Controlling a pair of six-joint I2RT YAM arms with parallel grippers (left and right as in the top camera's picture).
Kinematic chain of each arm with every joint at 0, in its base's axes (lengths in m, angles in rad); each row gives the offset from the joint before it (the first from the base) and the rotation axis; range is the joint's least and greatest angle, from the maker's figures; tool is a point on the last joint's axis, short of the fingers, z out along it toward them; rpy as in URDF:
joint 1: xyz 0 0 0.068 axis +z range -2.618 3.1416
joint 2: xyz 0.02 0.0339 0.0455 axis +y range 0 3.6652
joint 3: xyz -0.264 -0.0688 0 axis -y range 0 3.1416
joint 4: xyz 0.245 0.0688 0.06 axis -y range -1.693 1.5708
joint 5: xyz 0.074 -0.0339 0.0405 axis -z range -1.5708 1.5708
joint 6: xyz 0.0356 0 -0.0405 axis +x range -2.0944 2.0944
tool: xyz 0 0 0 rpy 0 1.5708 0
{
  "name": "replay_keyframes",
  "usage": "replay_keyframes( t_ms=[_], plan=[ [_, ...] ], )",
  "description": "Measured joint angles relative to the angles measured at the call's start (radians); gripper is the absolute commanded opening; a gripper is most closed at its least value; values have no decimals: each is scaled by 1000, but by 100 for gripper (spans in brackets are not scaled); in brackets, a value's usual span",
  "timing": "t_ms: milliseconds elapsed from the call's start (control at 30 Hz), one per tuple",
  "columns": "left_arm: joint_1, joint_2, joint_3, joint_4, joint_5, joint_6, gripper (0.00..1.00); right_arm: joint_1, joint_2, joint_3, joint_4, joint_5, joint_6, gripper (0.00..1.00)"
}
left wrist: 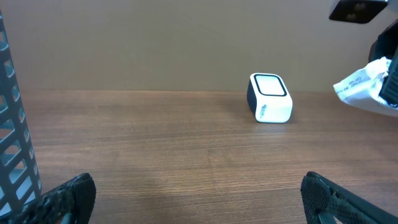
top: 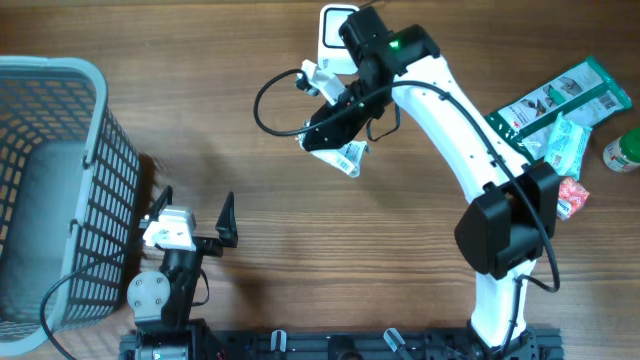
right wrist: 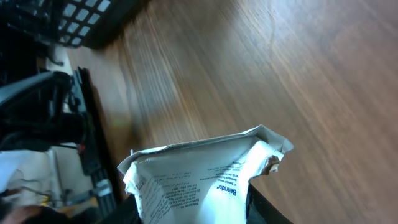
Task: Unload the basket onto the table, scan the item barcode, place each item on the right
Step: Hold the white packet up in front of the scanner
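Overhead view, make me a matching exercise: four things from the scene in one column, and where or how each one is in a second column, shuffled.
Things:
1. white packet
2. scanner
3. basket
4. left fingers

Places or states:
A. at the left edge of the table
B. spread open, holding nothing
C. pinched between the right fingers, off the table
D. at the far side of the table, top of the view

Pairs: 1-C, 2-D, 3-A, 4-B

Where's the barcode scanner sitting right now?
In the overhead view the white scanner sits top centre, partly under the right arm, just beyond the packet in the right gripper.
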Motion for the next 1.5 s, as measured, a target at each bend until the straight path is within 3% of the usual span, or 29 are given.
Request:
replay_keyframes(
  t_ms=[100,267,467,600,833,900,1067,1500],
  plan=[
    [0,0,0,0,0,0,100,2,0,0,149,217,-29,27],
    [0,0,0,0,0,0,100,1,0,-1,497,588,-37,37],
    [0,0,0,0,0,0,100,2,11,0,878,819,-108,38],
    [0,0,0,0,0,0,100,2,127,7,1190,1001,-274,40],
    [0,1,0,0,0,0,100,7,399,4,1777,1220,-697,41],
    [0,1,0,0,0,0,100,17,451,4,1811,1241,-801,40],
    [0,1,0,0,0,0,100,71,524,4,1855,1246,-894,40],
    [0,1,0,0,0,0,100,99,525,4,1904,1283,-915,34]
  ],
)
